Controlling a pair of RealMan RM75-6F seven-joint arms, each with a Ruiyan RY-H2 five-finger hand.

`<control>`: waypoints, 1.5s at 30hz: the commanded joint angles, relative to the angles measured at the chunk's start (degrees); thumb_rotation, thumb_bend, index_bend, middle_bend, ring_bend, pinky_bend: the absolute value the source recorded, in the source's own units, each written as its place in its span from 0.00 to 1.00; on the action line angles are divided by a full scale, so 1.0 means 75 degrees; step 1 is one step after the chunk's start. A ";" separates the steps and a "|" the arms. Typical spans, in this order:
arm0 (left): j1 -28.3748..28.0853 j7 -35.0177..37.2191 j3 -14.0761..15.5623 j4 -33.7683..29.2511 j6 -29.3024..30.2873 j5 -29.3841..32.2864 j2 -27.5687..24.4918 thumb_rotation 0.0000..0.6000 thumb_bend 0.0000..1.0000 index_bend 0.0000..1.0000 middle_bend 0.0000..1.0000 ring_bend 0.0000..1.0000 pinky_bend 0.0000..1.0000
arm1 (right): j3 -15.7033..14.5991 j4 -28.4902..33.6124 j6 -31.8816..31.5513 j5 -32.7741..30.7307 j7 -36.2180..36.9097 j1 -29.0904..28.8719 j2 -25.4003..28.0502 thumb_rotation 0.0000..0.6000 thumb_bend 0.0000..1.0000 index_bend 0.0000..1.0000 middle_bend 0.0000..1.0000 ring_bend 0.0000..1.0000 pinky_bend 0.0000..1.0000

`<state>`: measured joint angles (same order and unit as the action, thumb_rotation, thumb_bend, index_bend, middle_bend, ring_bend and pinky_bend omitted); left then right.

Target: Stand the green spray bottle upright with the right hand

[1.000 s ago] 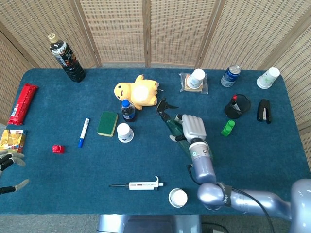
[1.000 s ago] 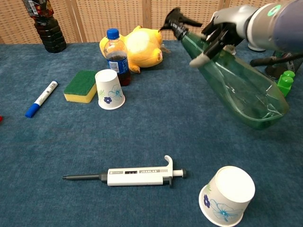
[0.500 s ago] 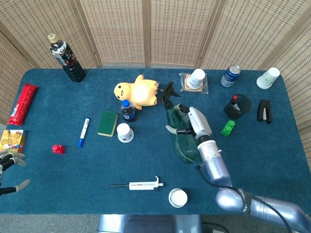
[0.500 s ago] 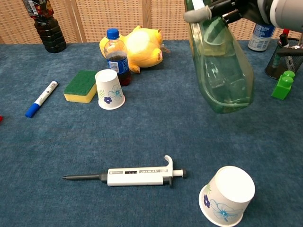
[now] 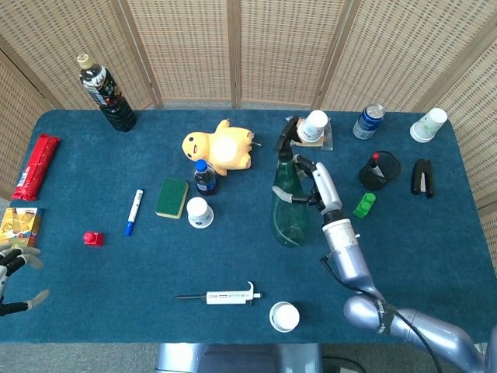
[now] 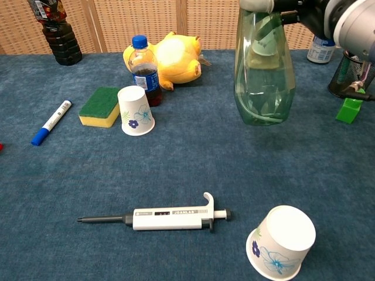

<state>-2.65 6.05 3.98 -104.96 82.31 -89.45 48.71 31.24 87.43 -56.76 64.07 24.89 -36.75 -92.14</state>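
The green spray bottle [image 5: 287, 203] is held nearly upright above the blue table, its black trigger head at the top. My right hand [image 5: 315, 185] grips its neck from the right side. In the chest view the translucent green spray bottle [image 6: 263, 76] has its base above the cloth, and the right hand [image 6: 304, 9] shows at the top edge, wrapped around the neck. My left hand [image 5: 14, 276] hovers at the table's left front edge, fingers apart and holding nothing.
Close around are a yellow plush toy [image 5: 220, 148], a small cola bottle [image 5: 205, 176], a paper cup [image 5: 199, 212], a green sponge [image 5: 172, 197], a pipette [image 5: 224, 295], an overturned cup [image 6: 282, 241], a green block [image 5: 363, 204] and a black pen holder [image 5: 379, 169].
The right hand has swung the spray bottle from a steep tilt to nearly vertical and carried it slightly back. The left hand barely moved.
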 commanded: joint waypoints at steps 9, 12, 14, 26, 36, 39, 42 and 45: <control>-0.0016 -0.0678 -0.0037 -0.0642 -0.0026 0.0069 -0.0192 0.88 0.24 0.42 0.33 0.28 0.17 | -0.0369 -0.2216 -0.0407 0.1412 0.2105 -0.0208 -0.0570 1.00 0.27 0.60 0.58 0.43 0.53; -0.0025 -0.0788 -0.0045 -0.0748 -0.0035 0.0065 -0.0227 0.87 0.24 0.42 0.32 0.28 0.17 | -0.0414 -0.2779 -0.0618 0.1554 0.2227 -0.0313 -0.0749 1.00 0.27 0.60 0.57 0.43 0.50; -0.0026 -0.0852 -0.0052 -0.0812 -0.0029 0.0066 -0.0259 0.87 0.24 0.42 0.32 0.28 0.17 | -0.0427 -0.3187 -0.0814 0.1613 0.2276 -0.0381 -0.0919 1.00 0.27 0.60 0.57 0.42 0.48; -0.0045 -0.1042 -0.0070 -0.1050 -0.0030 0.0008 -0.0392 0.87 0.24 0.42 0.32 0.28 0.17 | -0.0686 -0.4944 -0.1584 0.1725 0.2647 -0.0485 -0.1701 1.00 0.27 0.59 0.57 0.39 0.45; -0.0072 -0.1186 -0.0081 -0.1218 -0.0039 -0.0086 -0.0471 0.88 0.24 0.42 0.32 0.28 0.17 | -0.1008 -0.6007 -0.2336 0.1897 0.3046 -0.0329 -0.2152 1.00 0.26 0.59 0.57 0.39 0.44; -0.0068 -0.1222 -0.0072 -0.1249 -0.0038 -0.0115 -0.0476 0.88 0.24 0.42 0.32 0.28 0.17 | -0.1099 -0.6233 -0.2429 0.1907 0.3179 -0.0278 -0.2262 1.00 0.26 0.59 0.57 0.39 0.44; -0.0063 -0.1264 -0.0064 -0.1294 -0.0026 -0.0168 -0.0492 0.88 0.24 0.42 0.32 0.28 0.17 | -0.1203 -0.6442 -0.2539 0.1928 0.3304 -0.0218 -0.2371 1.00 0.26 0.59 0.57 0.39 0.44; -0.0041 -0.1291 -0.0060 -0.1338 0.0025 -0.0214 -0.0519 0.87 0.24 0.42 0.32 0.28 0.17 | -0.1287 -0.6555 -0.2618 0.1936 0.3389 -0.0147 -0.2429 1.00 0.26 0.59 0.57 0.39 0.43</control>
<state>-2.99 -3.60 3.52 -114.94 82.44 -91.00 44.86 21.74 38.42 -76.24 78.55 50.18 -38.01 -110.21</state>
